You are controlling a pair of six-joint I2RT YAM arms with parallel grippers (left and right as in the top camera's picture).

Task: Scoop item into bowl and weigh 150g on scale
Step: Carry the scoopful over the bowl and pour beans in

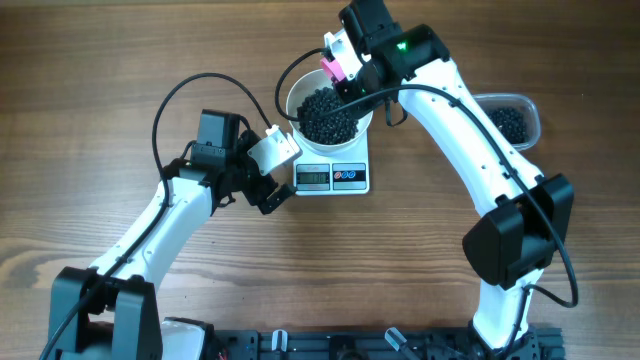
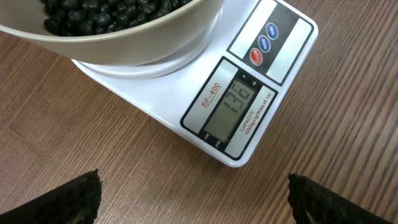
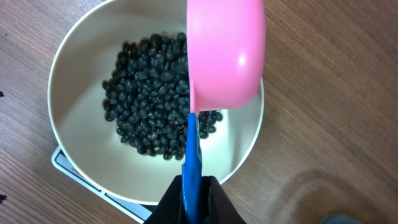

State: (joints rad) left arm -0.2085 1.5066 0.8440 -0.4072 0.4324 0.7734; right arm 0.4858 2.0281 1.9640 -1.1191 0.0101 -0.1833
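**Weighing, short of target**

Left gripper [image 2: 194, 200] hangs spread beside the scale [image 2: 245, 93], reading 136. On it, the bowl [image 3: 74, 74] holds the beans [image 3: 146, 106]. Right gripper [image 3: 194, 186] pinches the scoop [image 3: 225, 56], tipped above. Next: probably a small, careful top-up from the tub [image 1: 527, 105].

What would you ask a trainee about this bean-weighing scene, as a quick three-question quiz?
1. True or false: the bowl stands on the scale.
2. The display reads: A) 150, B) 136, C) 96.
3. Fill in: the right jaws are shut on the blue handle of a pink ____ held over the beans.

Key: 1 true; 2 B; 3 scoop.
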